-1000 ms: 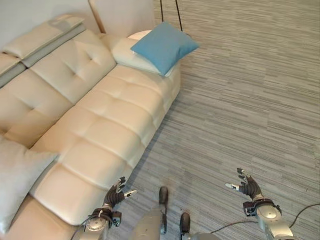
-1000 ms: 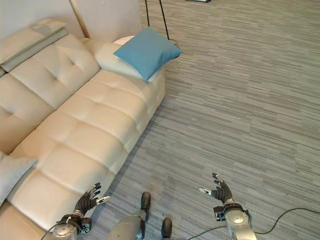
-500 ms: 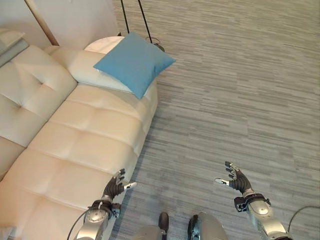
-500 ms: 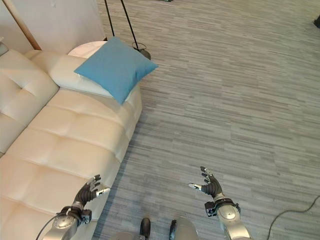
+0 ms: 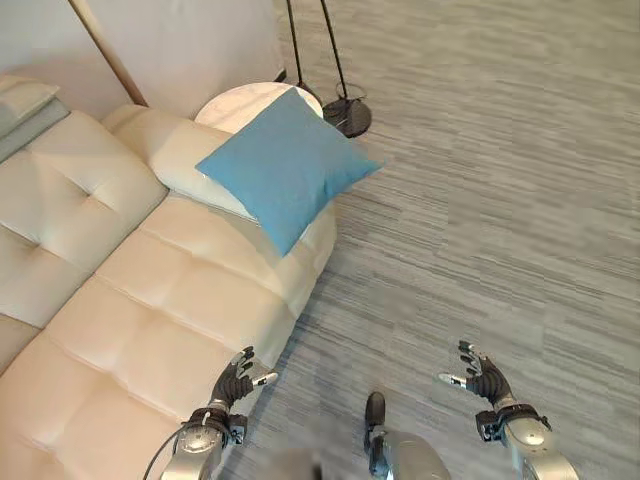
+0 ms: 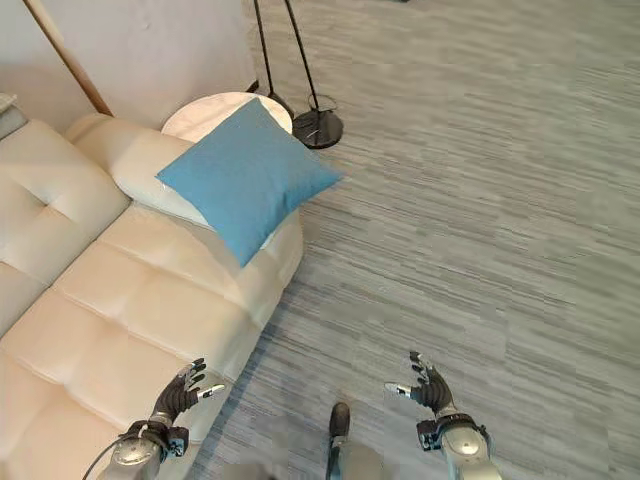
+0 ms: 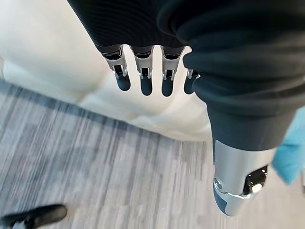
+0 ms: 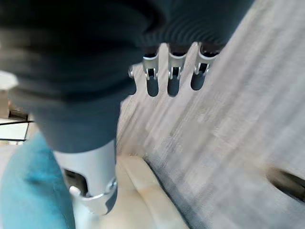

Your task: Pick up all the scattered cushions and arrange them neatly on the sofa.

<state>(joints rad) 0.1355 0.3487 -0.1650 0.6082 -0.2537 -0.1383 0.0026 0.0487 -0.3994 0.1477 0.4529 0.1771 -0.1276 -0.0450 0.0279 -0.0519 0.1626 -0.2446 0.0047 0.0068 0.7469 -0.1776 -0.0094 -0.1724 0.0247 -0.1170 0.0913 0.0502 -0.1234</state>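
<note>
One blue cushion (image 5: 285, 166) is all I can count of the coloured kind; it sits in the upper middle of the left eye view, lying tilted on the cream armrest (image 5: 190, 160) at the end of the cream sofa (image 5: 150, 320), with one corner hanging over the seat's front edge. One sofa fills the left half of the frame, its tufted seat running down to the lower left. One round white side table (image 5: 245, 100) stands just behind the cushion, and one floor lamp base (image 5: 347, 117), dark and round with one of two thin poles rising from it, stands on the grey striped carpet (image 5: 500, 200) just beside that table.

My two hands hang low in the frame, well apart from each other and from the cushion. My left hand (image 5: 237, 378) is at the lower left of centre, by the front edge of the sofa seat, fingers spread loosely and thumb out, holding nothing. My right hand (image 5: 480, 378) is at the lower right over bare carpet, fingers likewise relaxed and splayed, empty and touching nothing.
</note>
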